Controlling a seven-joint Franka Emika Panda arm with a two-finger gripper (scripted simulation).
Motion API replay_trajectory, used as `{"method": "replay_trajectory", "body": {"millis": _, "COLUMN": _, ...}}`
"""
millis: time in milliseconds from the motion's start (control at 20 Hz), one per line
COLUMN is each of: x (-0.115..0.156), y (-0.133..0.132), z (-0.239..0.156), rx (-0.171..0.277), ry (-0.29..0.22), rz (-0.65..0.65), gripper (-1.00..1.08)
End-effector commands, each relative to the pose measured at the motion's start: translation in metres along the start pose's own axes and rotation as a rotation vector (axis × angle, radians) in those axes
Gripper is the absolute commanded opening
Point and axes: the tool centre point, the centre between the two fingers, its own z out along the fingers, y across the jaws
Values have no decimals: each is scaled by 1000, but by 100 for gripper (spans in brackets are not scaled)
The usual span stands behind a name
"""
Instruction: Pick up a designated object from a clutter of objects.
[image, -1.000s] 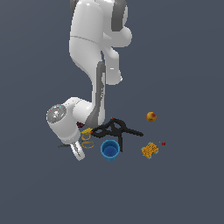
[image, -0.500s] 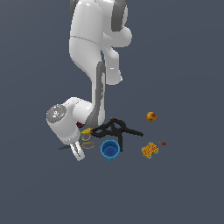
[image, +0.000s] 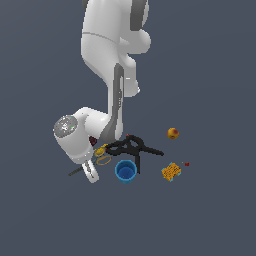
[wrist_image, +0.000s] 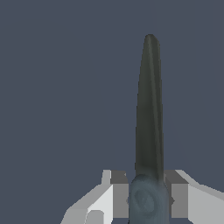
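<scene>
Lying between tool (wrist_image: 148, 200) fingers: knife (wrist_image: 149, 109)

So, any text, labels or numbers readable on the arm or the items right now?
None readable in either view.
Arm: plain white shell, no marking.
Blue cup, clamp, orange ball, block: no lettering visible; all small in the exterior view.
Knife: the blade between the fingers is bare dark grey, no stamp.
</scene>
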Motion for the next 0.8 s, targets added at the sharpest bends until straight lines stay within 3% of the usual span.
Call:
{"method": "replay_trajectory", "body": {"millis": 0, "x": -6, "y": -8, "z": -15, "rx": 2, "ry": 0, "rz": -1, "gripper": -100}}
{"method": "replay_trajectory", "body": {"millis": 750, "x": -66, "y": -77, "z": -163, "rx": 0, "ry": 2, "rz": 1, "gripper": -100}}
